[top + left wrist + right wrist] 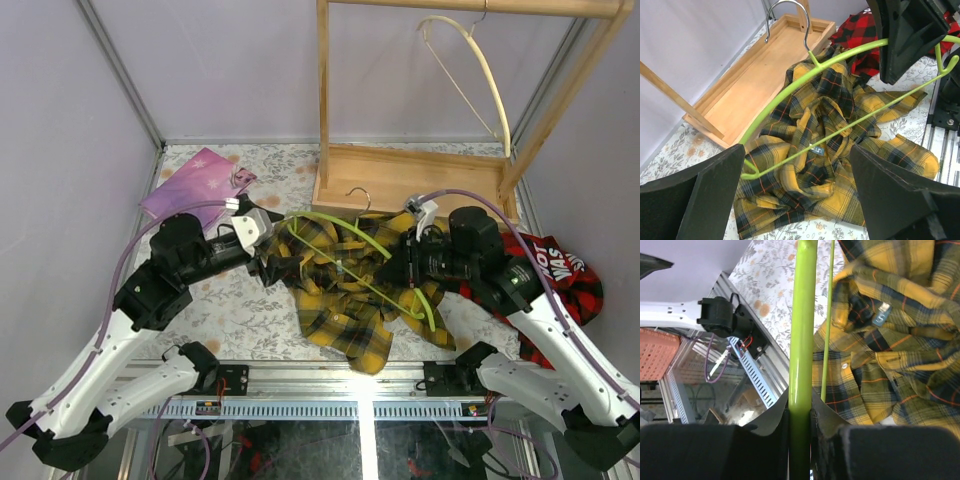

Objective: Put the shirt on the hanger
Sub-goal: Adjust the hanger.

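While the right gripper (801, 415) pinches one arm of the hanger (803, 315), the hanger's length runs away from those fingers toward the left gripper (797, 150), which gapes wide and holds nothing. The shirt (825, 115) lies crumpled beneath the hanger, just beyond the left fingers.

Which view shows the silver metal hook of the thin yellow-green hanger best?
The left wrist view: the silver metal hook is large, whole. The top view shows the hook small. The right wrist view shows only the hanger's green bar.

Can't tell whether hanger (845, 55) end touches left gripper (797, 150); red plaid garment (585, 290) half hidden behind right arm (545, 320).
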Robot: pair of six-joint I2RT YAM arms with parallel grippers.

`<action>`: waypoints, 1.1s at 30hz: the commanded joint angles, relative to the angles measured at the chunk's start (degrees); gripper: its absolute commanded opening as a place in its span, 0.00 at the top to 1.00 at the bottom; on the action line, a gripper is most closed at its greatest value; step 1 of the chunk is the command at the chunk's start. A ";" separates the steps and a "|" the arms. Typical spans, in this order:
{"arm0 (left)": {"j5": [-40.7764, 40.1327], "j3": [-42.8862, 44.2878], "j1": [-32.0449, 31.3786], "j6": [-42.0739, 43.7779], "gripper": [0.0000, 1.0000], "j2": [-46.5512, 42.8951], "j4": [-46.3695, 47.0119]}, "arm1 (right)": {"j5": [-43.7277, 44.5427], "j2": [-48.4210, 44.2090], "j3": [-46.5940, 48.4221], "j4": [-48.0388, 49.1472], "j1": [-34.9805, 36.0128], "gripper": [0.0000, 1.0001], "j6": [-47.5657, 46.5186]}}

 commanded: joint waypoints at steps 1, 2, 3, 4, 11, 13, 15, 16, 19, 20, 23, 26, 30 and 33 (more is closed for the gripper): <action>1.54 4.06 0.27 2.06 0.14 -0.53 0.34 | 2.29 0.18 4.98 7.21 4.17 1.00 2.03; 2.00 4.39 0.29 2.05 0.14 -1.03 0.14 | 1.28 0.28 5.03 7.68 4.81 1.00 1.92; 2.57 4.53 0.28 2.06 0.13 -1.55 0.05 | 0.63 0.38 4.89 7.98 5.44 1.00 1.64; 3.19 4.77 0.29 2.10 0.12 -2.04 -0.02 | 0.09 0.31 4.32 8.22 6.13 1.00 1.16; 9.18 8.44 0.26 4.66 0.12 -0.38 -7.84 | -7.31 -1.49 -0.23 14.35 8.35 1.00 2.43; 9.81 9.74 0.27 6.01 0.13 0.49 -11.10 | -8.67 -1.58 0.28 14.62 8.73 1.00 2.41; 10.15 11.03 0.31 7.54 0.15 1.15 -14.30 | -10.87 -1.35 0.96 14.84 9.27 1.00 2.26; 10.51 11.53 0.27 7.90 0.15 1.41 -15.52 | -11.70 -1.31 1.03 15.14 9.83 1.00 2.30; 11.94 12.59 0.27 8.77 0.17 1.78 -18.17 | -12.89 -1.20 0.91 15.88 11.70 1.00 1.63; 12.23 12.61 0.27 8.82 0.18 1.74 -18.52 | -12.35 -0.97 0.95 15.54 12.53 1.00 1.14; 12.07 12.24 0.31 8.29 0.18 1.64 -18.60 | -9.47 0.49 2.47 13.18 15.89 1.00 -0.82; 11.15 12.09 0.29 8.18 0.18 1.30 -18.61 | -6.22 1.63 3.84 12.43 19.64 1.00 -1.94; 11.11 11.97 0.27 8.46 0.22 1.18 -19.00 | -6.23 1.15 4.31 14.45 21.53 1.00 -1.24; 14.80 11.38 0.27 9.38 0.29 0.84 -19.93 | -7.51 0.31 3.70 16.17 22.02 1.00 -0.96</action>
